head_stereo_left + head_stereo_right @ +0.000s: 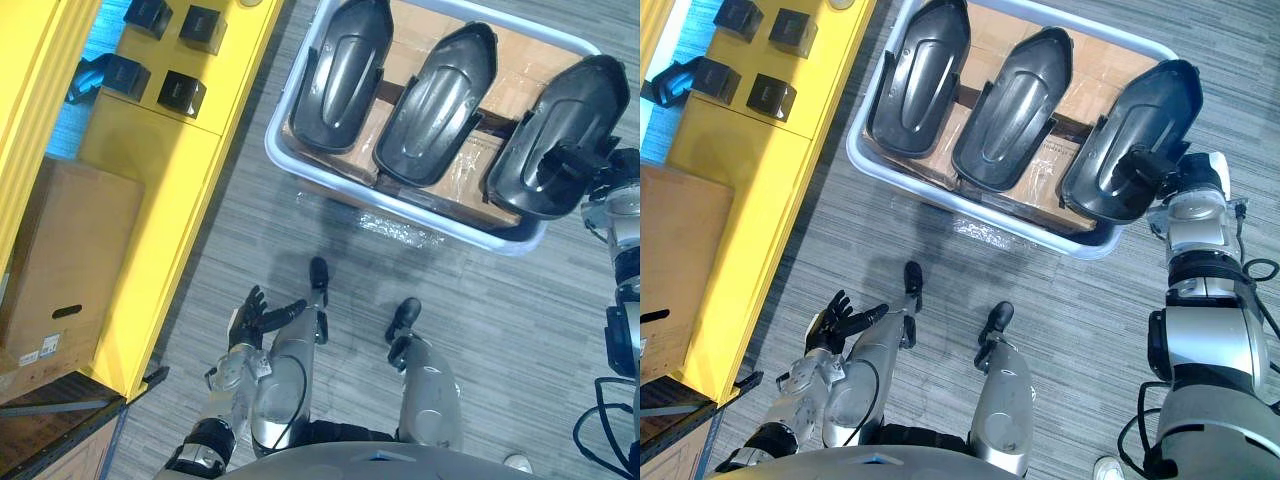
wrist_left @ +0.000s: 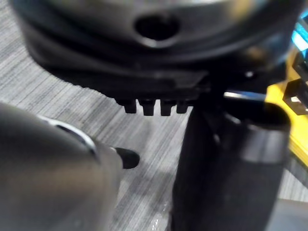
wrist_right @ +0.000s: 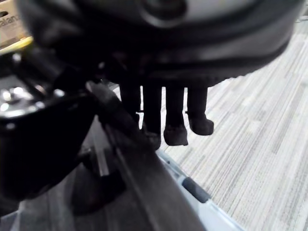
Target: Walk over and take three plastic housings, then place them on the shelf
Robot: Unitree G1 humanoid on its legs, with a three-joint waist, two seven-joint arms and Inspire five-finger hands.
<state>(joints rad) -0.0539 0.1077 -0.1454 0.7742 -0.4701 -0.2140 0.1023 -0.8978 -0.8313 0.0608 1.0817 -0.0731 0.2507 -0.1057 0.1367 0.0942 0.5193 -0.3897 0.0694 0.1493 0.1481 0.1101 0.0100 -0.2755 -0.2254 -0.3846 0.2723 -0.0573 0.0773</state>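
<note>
Three dark plastic housings lie side by side in a white tray [image 1: 272,148] on the floor ahead: the left housing [image 1: 345,70], the middle housing [image 1: 435,105] and the right housing [image 1: 1120,130]. My right hand [image 1: 1143,168] rests on the right housing. In the right wrist view its fingers [image 3: 175,120] hang outside the housing's wall [image 3: 144,168] with the thumb inside, pinching the wall. Low beside me my left hand [image 1: 255,315] hangs open with nothing in it. The yellow shelf [image 1: 150,140] runs along the left.
Several small black boxes [image 1: 180,92] sit on the shelf's lower level at the far end. A brown cardboard box [image 1: 65,260] stands on the shelf nearer me. Flat cardboard lines the tray under the housings. Grey carpet lies between the shelf and the tray.
</note>
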